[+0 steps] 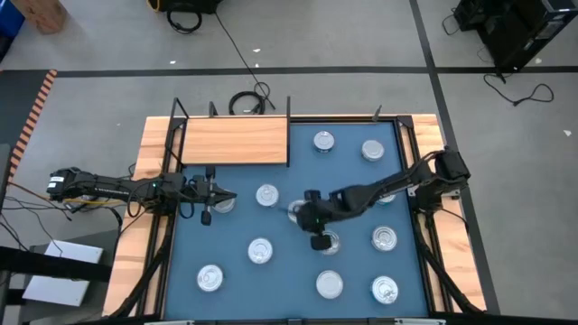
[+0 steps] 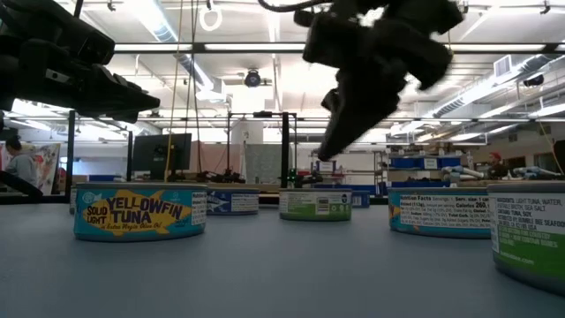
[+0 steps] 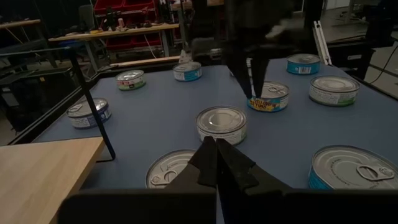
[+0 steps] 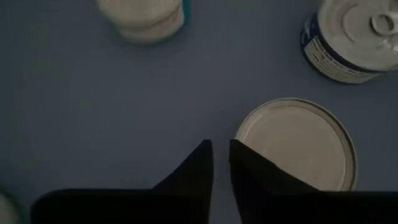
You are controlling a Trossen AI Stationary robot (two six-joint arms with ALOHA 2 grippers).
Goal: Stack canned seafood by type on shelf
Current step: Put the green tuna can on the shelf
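Eleven-odd tins (image 1: pixel 260 250) loose on counter; shelf (image 1: pixel 235 142) bare. Right tool (image 4: pixel 220 163) barely parted, empty, beside a tin (image 4: pixel 297 144). Left tool (image 3: pixel 216 163) together. Risk: narrow gap knocks tin aside.

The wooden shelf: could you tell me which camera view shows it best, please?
The high view: the whole bare shelf shows from above at the table's far edge. The left wrist view catches only one corner and a post; the low and right wrist views don't show it clearly.

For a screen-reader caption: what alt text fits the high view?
Seen from above, two dark arms reach over a blue mat scattered with silver tins, right gripper near one mid-mat, left gripper shut. The wooden shelf holds none.
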